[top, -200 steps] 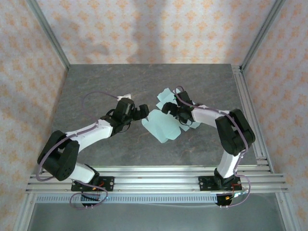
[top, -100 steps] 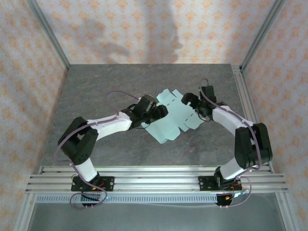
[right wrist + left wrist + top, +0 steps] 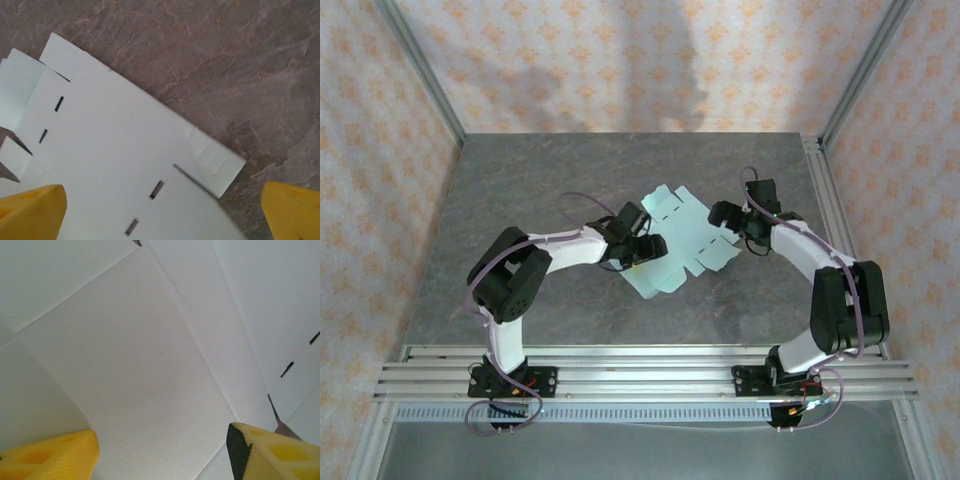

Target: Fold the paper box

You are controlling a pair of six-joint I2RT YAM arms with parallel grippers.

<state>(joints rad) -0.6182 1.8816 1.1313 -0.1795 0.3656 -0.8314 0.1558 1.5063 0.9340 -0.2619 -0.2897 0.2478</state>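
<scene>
1. Top external view: the paper box is a pale mint die-cut sheet, not yet folded. It lies flat near the middle of the grey tabletop, turned like a diamond with its corners toward the edges. Which axis is longer is hard to tell.
2. The left claw sits over the sheet's near-left corner. The right claw sits at the sheet's far-right edge. The sheet lies between them.
3. The left arm is bent sharply, elbow out to the left, forearm reaching right. The right arm rises from its base and angles inward to the left.
4. Left wrist view: the left claw is open, its yellow fingers wide apart, gripping nothing. Creased card lies very close beneath.
5. Right wrist view: the right claw is fully open and empty. The sheet, with slots and a small tab, lies below and to one side; bare tabletop lies to the other.
6. The left claw looks nearer, so it likely starts the first fold.
</scene>
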